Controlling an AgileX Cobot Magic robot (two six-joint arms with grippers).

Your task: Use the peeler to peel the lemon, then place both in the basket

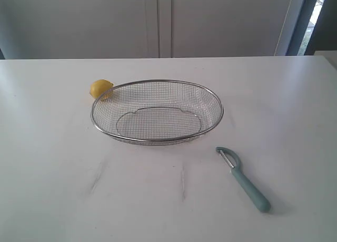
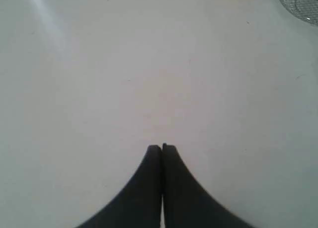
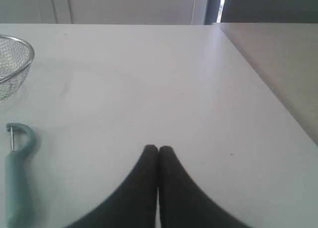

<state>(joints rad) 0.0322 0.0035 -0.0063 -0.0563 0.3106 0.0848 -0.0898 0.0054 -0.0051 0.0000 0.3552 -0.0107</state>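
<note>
Left gripper and right gripper are both pinched closed, empty-handed, over the white table.
Each pair of jaws is pressed together on nothing. The peeler lies flat near the right gripper, on its inner side, head pointing toward the basket beyond. Only bare mesh shows inside the basket. The lemon sits outside its far rim, on the left gripper's side.

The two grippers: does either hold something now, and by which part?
Nothing is held. The left gripper and the right gripper are both shut and empty; the peeler and the lemon lie on the table.
</note>
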